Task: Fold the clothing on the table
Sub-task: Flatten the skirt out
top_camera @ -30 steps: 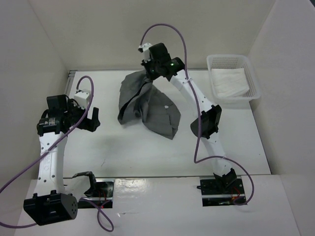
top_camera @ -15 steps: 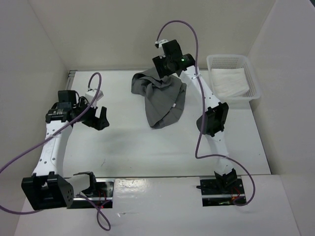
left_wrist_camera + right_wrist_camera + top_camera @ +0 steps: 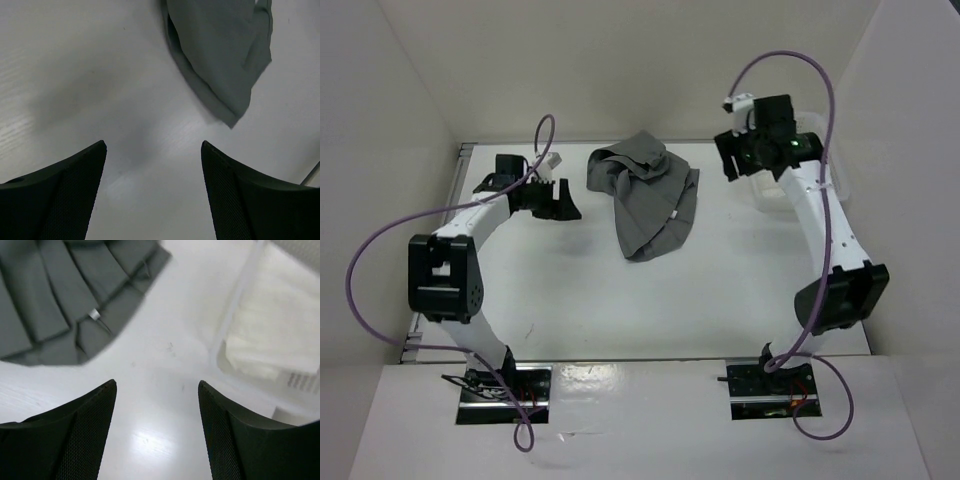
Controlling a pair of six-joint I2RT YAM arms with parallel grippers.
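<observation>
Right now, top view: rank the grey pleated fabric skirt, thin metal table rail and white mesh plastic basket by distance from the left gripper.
1. Skirt, just right of the left gripper.
2. Rail, back-left corner.
3. Basket, far right.

Skirt (image 3: 650,200) of soft matt grey cloth; table (image 3: 570,290) smooth, faintly shiny white; basket (image 3: 236,300) translucent white plastic.

The grey pleated skirt (image 3: 645,195) lay crumpled in a loose heap on the far middle of the white desk (image 3: 620,300), bunched at its far end and narrowing toward the near side.
</observation>
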